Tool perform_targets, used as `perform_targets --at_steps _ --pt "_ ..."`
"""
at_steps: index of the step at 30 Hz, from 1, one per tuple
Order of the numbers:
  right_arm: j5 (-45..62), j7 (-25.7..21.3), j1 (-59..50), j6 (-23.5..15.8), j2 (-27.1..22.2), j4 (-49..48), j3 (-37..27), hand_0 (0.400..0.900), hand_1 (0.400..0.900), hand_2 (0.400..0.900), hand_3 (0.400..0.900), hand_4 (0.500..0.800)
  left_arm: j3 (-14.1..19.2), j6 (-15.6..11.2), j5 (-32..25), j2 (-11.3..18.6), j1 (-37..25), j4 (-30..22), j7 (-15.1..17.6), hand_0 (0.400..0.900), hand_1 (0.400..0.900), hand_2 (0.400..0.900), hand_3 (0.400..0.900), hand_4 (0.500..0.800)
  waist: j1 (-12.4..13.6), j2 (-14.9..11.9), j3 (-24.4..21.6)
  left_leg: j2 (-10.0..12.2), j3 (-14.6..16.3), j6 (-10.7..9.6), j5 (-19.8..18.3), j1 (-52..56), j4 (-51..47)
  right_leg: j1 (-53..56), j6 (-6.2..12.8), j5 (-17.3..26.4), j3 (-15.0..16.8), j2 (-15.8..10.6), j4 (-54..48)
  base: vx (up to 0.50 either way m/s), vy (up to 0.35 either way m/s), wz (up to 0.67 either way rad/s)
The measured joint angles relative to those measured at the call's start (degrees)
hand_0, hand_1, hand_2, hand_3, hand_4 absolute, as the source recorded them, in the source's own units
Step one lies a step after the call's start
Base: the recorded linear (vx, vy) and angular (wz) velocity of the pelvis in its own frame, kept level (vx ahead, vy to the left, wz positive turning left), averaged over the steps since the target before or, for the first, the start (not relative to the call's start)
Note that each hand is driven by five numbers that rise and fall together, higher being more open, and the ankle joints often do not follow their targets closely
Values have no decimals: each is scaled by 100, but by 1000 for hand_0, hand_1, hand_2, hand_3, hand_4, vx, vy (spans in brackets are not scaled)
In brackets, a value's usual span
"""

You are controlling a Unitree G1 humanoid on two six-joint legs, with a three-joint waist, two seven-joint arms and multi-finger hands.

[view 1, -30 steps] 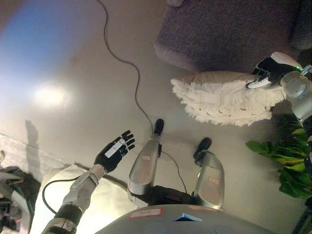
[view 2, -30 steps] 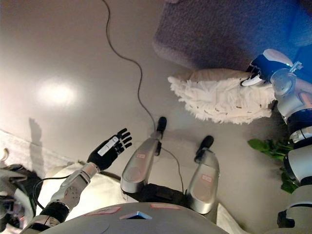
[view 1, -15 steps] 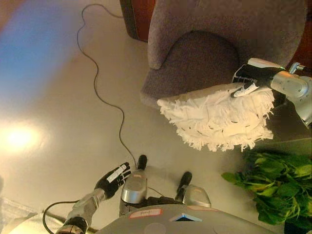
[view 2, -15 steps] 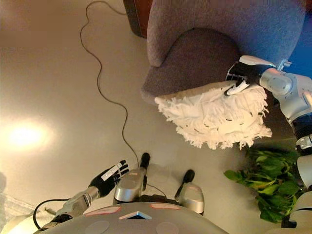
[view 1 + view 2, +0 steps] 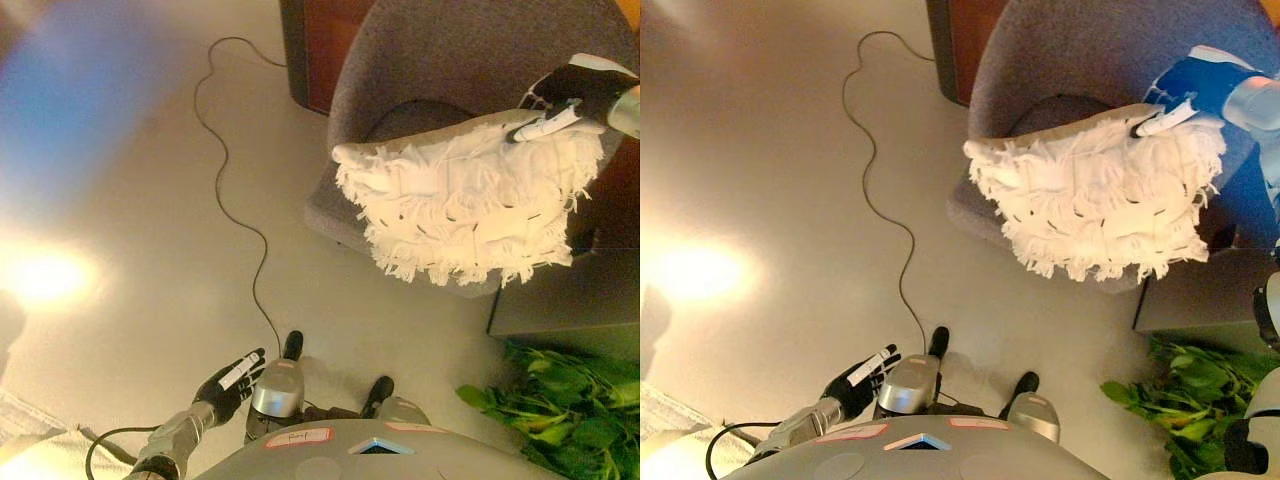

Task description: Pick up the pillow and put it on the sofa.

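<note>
while the left hand (image 5: 230,380) hangs relaxed, the right hand (image 5: 575,90) pinches the pillow (image 5: 465,205) above the sofa (image 5: 440,60).

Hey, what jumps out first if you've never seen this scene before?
The white fringed pillow stands out most, held up in the right hand above the seat of the grey sofa. The left hand hangs open low at the left, over the bare floor, and a green plant fills the lower right corner.

Shaggy white fringed cloth pillow (image 5: 465,205); matt grey fabric sofa (image 5: 470,60); glossy floor (image 5: 130,200).
</note>
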Motion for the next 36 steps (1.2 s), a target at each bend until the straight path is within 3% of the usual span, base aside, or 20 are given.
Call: perform_targets --at_steps 6,14,15,22,36 --pt "2 0 -169 258 94 665 146 400 400 400 400 500 -70 -13 -4 -1 102 -7 -48 900 900 900 900 800 183 126 -78 -4 -72 -2 49 -149 5 -99 -3 4 -71 8 2 -102 -15 6" --pt "0 -13 -469 491 192 1217 147 400 400 400 400 500 -93 -27 -12 2 122 -69 -161 900 900 900 900 800 194 282 -93 -6 -160 -10 106 -330 -12 -227 -16 13 -172 20 -6 -43 8 3" --pt "-4 -48 -581 607 199 1309 148 900 900 900 900 800 -96 -38 -21 2 123 -118 -183 900 900 900 900 800 194 327 -85 -7 -171 -13 112 -350 -12 -240 -16 13 -181 21 -10 -56 26 3" --pt "-57 -820 -1196 1341 269 1767 211 900 900 900 900 800 -210 -113 -242 7 162 -352 -211 900 900 900 900 800 191 520 -15 -10 -191 -17 124 -442 -13 -331 -16 14 -198 21 -1 -27 19 1" --pt "-69 -915 -1774 1361 247 1766 328 900 900 900 900 800 -215 -31 -245 21 148 -488 -321 900 900 900 900 800 172 400 55 -3 -125 -10 131 -247 -29 -158 6 -2 -165 20 -14 39 3 -5"
